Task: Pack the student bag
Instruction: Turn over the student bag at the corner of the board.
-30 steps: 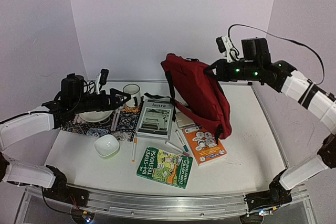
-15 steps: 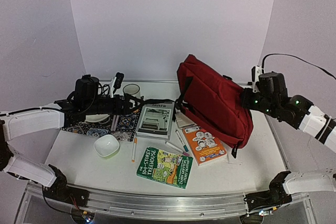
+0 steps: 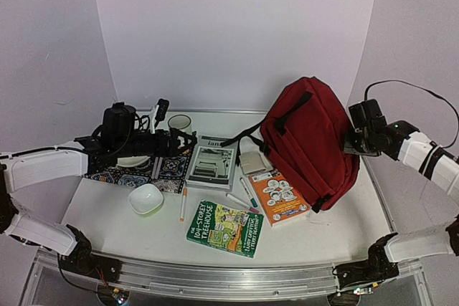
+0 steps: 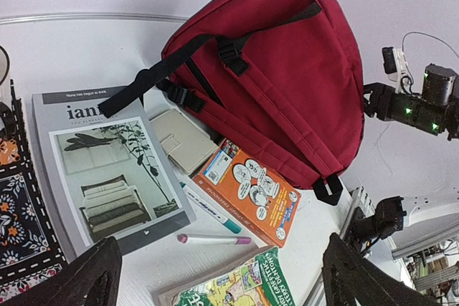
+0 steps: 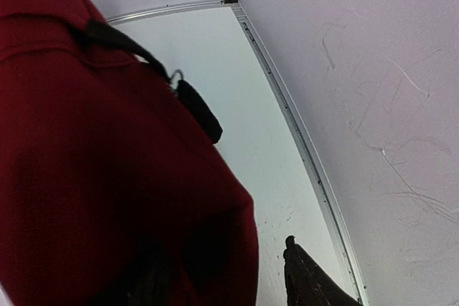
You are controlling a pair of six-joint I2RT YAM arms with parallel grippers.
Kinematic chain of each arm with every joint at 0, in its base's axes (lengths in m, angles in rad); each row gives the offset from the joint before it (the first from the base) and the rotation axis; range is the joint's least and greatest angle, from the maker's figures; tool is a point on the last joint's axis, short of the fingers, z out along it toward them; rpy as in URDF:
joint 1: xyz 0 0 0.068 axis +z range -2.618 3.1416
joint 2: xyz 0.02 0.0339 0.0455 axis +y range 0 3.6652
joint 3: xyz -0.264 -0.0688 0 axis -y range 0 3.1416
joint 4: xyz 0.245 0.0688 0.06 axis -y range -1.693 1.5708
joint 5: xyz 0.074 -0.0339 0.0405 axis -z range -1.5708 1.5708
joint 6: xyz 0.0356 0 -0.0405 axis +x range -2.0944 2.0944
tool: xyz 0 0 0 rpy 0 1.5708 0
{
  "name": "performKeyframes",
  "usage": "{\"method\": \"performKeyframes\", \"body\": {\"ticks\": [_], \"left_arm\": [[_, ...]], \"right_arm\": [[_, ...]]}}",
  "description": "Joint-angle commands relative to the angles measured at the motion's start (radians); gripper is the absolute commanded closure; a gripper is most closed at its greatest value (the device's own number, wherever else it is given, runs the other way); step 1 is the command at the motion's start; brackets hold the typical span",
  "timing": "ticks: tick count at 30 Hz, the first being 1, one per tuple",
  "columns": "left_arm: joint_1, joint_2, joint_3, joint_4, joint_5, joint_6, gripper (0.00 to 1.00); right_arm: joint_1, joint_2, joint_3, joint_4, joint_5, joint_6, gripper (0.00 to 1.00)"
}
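Top external view: we see the student bag [image 3: 312, 141] on the right half of the surface [image 3: 344, 213], towards the far edge, with the right claw [image 3: 350, 147] just beside its right flank. From the right wrist we make out one dark finger [image 5: 301, 277] standing clear of the red cloth, with bare surface showing between them. The other finger is lost in shadow against the bag. We take this claw as parted and gripping nothing. The left claw [image 4: 222, 240] hangs over the left half of the surface, well apart from the bag, its fingers spread wide with nothing between them.

The bag is dark red soft fabric, plump and rounded, with black straps and buckles on the side turned to us. One strap trails left onto a grey magazine [image 3: 211, 163]. Its near edge overlaps the far end of an orange book [image 3: 280, 197].

The surface is white with a metal rim. It also carries a green book [image 3: 224, 228] near the near edge, a small white bowl [image 3: 145, 198], a patterned mat [image 3: 154, 168], a mug [image 3: 179, 122] and a few pens. Pale lilac walls close it in on three sides
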Motion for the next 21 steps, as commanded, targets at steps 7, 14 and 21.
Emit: {"method": "performKeyframes", "body": {"ticks": [7, 14, 21], "left_arm": [[-0.004, -0.022, 0.010, -0.030, -0.070, 0.055, 0.01], [-0.004, -0.030, 0.012, -0.063, -0.098, 0.076, 0.01], [-0.004, -0.035, 0.005, -0.089, -0.096, 0.085, 0.00]], "right_arm": [[0.006, 0.032, 0.243, -0.197, -0.016, -0.183, 0.17], [0.013, 0.115, 0.259, -0.201, -0.325, -0.211, 0.10], [0.057, 0.275, 0.198, -0.140, -0.363, -0.203, 0.08]]}}
